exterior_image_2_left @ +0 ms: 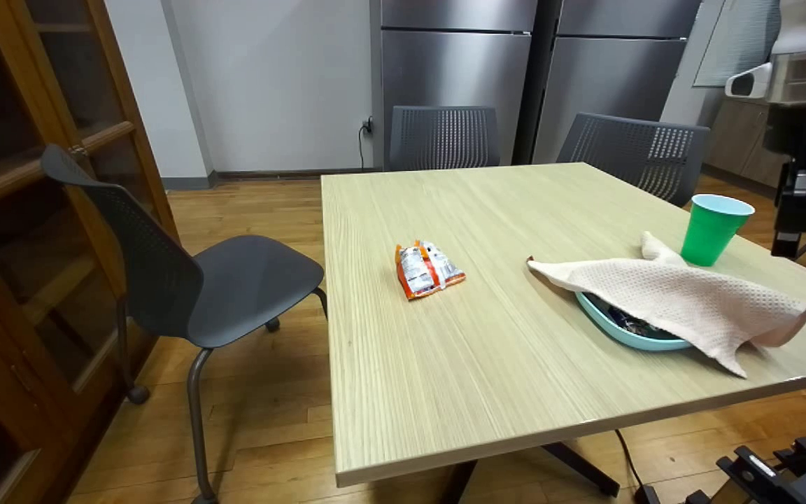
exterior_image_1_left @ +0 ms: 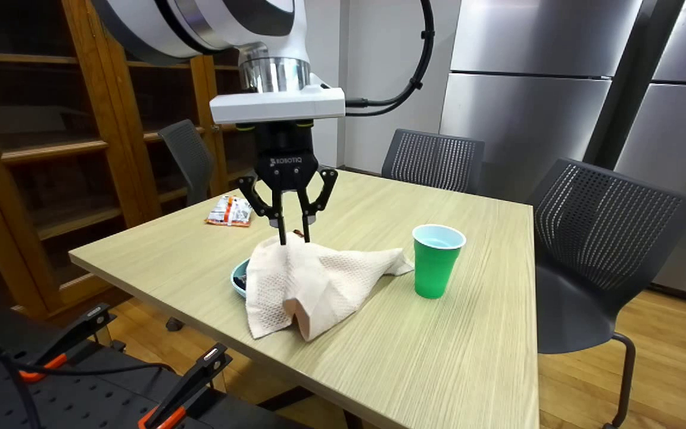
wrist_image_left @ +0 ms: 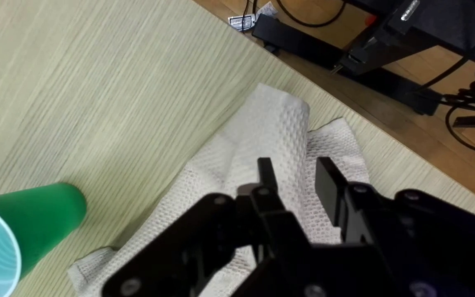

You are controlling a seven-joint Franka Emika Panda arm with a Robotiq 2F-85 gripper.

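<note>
Currently, on the pale counter (exterior_image_1_left: 486, 345), one whitish cloth (exterior_image_1_left: 349, 268) lies below the tool (exterior_image_1_left: 294, 242), stretching slantwise in the wrist view; the tool is parted and grips nothing. This cloth partly covers a blue bowl (exterior_image_2_left: 655, 344); a green cup (exterior_image_1_left: 435, 268) stands near its corner, a packet (exterior_image_2_left: 427, 271) well apart.

The arm (exterior_image_1_left: 290, 46) is glossy white with dark grey panels (exterior_image_1_left: 261, 15) and a polished silver collar (exterior_image_1_left: 274, 74), above a flat white block (exterior_image_1_left: 277, 106) with yellow-green accents (exterior_image_1_left: 305, 124) beneath. A clipped black cable (exterior_image_1_left: 423, 62) loops from its side. The black pincer (exterior_image_1_left: 295, 241) carries pale ROBOTIQ lettering (exterior_image_1_left: 286, 161), rounded linkages (exterior_image_1_left: 326, 189), round screw heads (wrist_image_left: 130, 286) and slim, straight fingers (wrist_image_left: 327, 189).
</note>
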